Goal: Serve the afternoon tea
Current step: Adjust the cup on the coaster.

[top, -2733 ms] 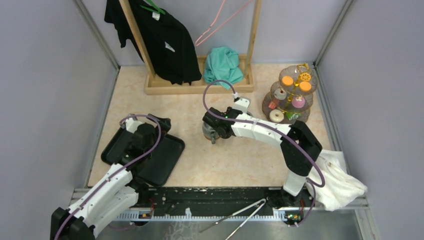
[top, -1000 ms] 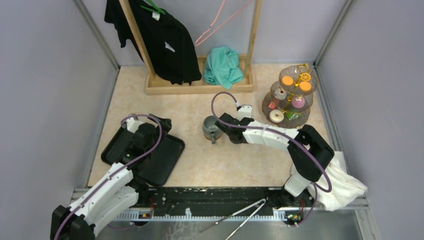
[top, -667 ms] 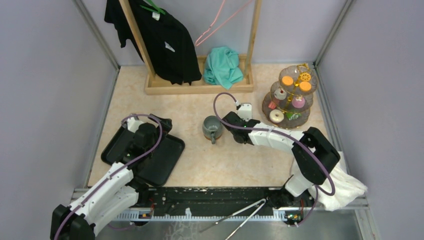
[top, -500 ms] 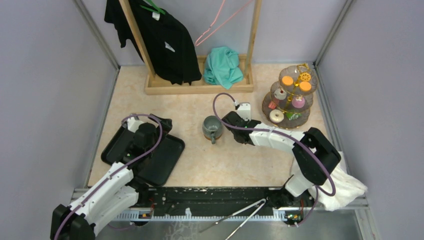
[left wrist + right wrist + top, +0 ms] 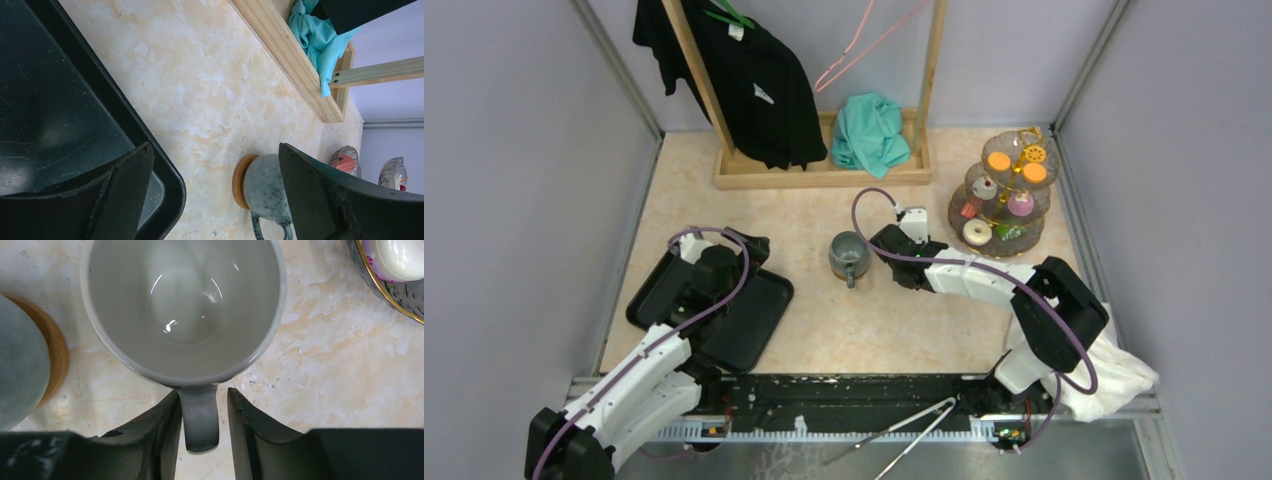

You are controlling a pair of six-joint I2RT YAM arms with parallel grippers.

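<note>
**Right arm backs off the speckled mug and closes in on a pale one**

Since the earlier overhead pictures the right arm has slid rightward off the speckled mug. That mug now shows whole and has not shifted on its wooden coaster. The right gripper is about to take hold. Its jaws stand partly apart either side of the handle of a pale mug. A sliver of table shows between the handle and the right-hand jaw, so nothing is pinched. The pale mug sits straight ahead of the jaws, mouth up, and looks to be standing on the table; the overhead view hides it under the arm. The speckled mug is just left of these jaws. Ahead and to their right is the bottom tier of the three-tier stand, with a white doughnut on it.

The left gripper is spread wide and empty over the edge of the black tray, with the speckled mug beyond its fingertips.

I judge the pale mug's pick-up still to come, near the stand. Next the jaws should close on the handle.
</note>
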